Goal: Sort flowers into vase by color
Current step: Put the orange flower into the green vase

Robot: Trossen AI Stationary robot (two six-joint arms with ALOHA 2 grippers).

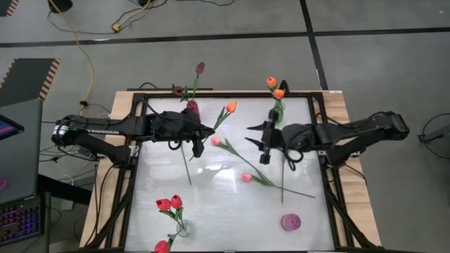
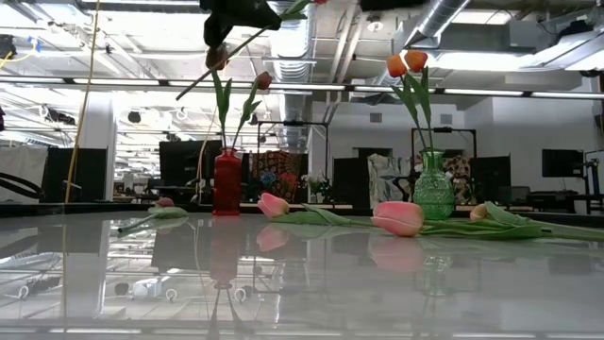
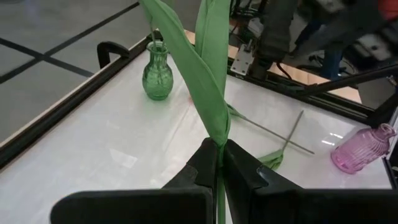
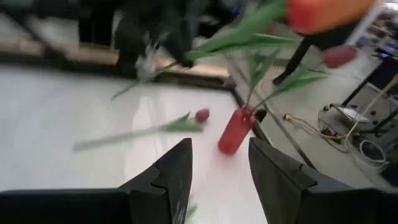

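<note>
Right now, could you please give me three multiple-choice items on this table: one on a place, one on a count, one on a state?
1. Where are the pink tulips? A in the pink vase; B flat on the table; C in the red vase.
2. How many orange tulips stand in the green vase? A one; B two; C four.
3. How is the left tool? A open and empty; B shut on the red vase; C shut on a leafy stem.

1 B: they lie on the white top.
2 B: two orange heads show above it.
3 C: its fingers pinch the stem, while the right tool nears, part open.
</note>
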